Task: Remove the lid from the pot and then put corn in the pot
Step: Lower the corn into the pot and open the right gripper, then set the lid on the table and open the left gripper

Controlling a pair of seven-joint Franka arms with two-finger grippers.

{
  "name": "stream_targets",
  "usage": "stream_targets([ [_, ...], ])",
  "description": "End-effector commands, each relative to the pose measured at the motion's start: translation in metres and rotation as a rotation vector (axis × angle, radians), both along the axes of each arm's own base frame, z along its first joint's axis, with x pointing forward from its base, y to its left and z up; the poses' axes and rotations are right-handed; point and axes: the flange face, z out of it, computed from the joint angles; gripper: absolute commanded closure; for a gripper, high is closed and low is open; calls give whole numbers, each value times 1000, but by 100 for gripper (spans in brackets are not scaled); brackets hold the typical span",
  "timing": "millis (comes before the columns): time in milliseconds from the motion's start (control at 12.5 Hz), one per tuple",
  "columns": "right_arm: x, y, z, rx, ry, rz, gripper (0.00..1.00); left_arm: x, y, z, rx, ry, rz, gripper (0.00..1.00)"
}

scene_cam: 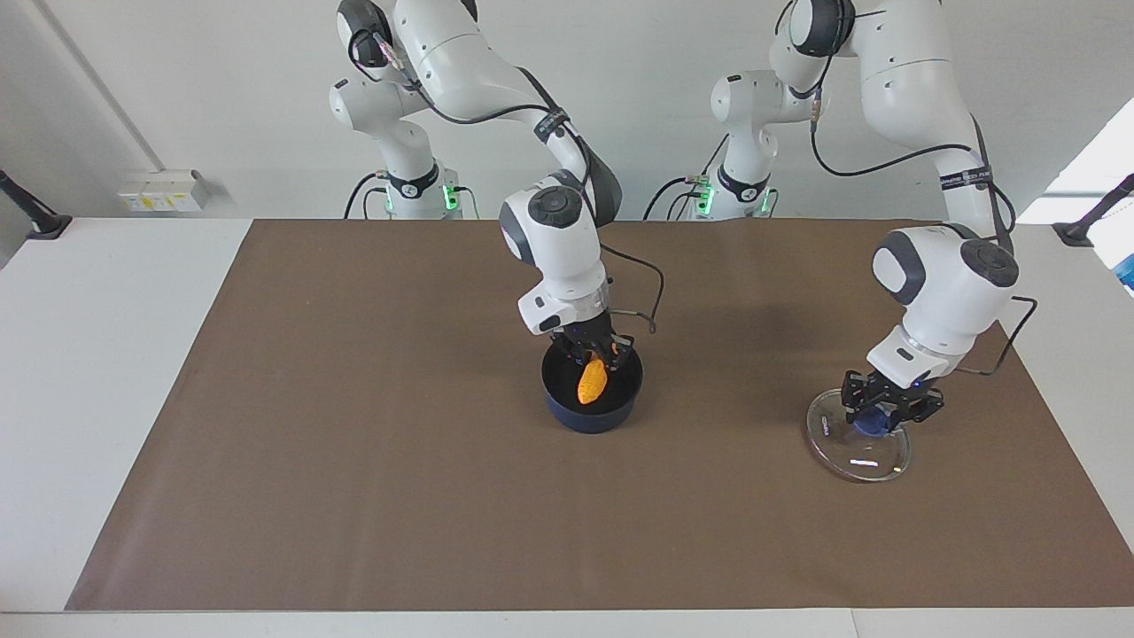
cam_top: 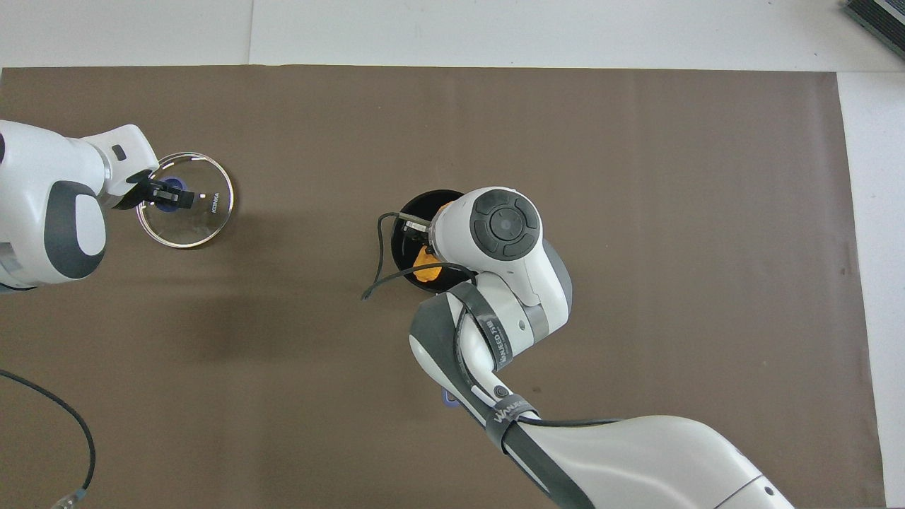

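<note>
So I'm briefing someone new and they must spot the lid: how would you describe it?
On the brown mat, look toward the left arm's end, well apart from the pot. The lid sits under the left gripper: a clear glass disc, metal-rimmed, with a blue knob.

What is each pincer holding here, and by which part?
The right pincer holds the corn by its middle, over the pot. The left pincer grips the lid by its blue knob.

On a brown mat (cam_top: pixel 636 212) covering the tabletop (cam_top: pixel 495 28), the right arm's wrist hangs over the dark pot (cam_top: pixel 410 219), hiding most of it; orange corn (cam_top: pixel 426 271) shows within the rim. Toward the left arm's end, the left gripper (cam_top: pixel 167 197) sits at the blue knob of the lid (cam_top: pixel 205 219).
</note>
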Motion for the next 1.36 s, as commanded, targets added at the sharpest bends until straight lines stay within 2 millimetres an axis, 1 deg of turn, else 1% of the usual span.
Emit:
stream_targets([
  [0,-1,-4,-1,-1,-3,35,74,-2,2,4,-17,31,-6,94],
  [80,-1,-4,-1,8,3,26,44,-4,2,3,-19,48,-7,89],
  [160,0,-6,-1,10,9,16,20,-5,2,3,-20,61,-9,88],
  [241,1,-6,0,11,8,13,0,-6,2,3,-21,72,-11,88],
  [321,2,-8,-1,9,10,12,0,-7,2,3,-22,80,-12,81],
  [401,3,-10,0,7,15,14,0,-7,1,4,-23,87,-11,67],
  [481,3,-12,4,1,25,16,0,-7,1,5,-24,92,-9,18],
  [562,5,-17,17,2,18,13,0,-6,1,6,-23,86,-9,0],
  [722,10,-34,47,17,-6,-10,0,-6,2,18,-18,72,-3,0],
  [802,11,-46,66,23,-13,-22,0,-7,3,31,-12,52,-6,0],
  [883,15,-63,86,24,-18,-35,0,-10,-1,51,-11,27,-11,0],
  [963,16,-83,106,18,-19,-30,0,-16,-6,66,-12,35,-18,0],
  [1123,16,-126,137,-20,-7,35,0,-28,-11,102,-18,31,8,0],
  [1284,16,-180,152,-59,44,114,0,-45,-25,145,-27,23,28,0],
])
